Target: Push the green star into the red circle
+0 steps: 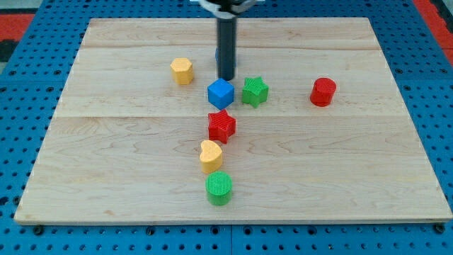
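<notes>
The green star lies near the board's middle, just right of a blue cube. The red circle stands well to the star's right, on about the same line, with bare wood between them. My tip is the end of a dark upright rod; it sits just above the blue cube and up and to the left of the green star, touching neither as far as I can tell.
A yellow block lies left of the rod. Below the blue cube come a red star, a yellow heart and a green circle. The wooden board rests on a blue pegboard.
</notes>
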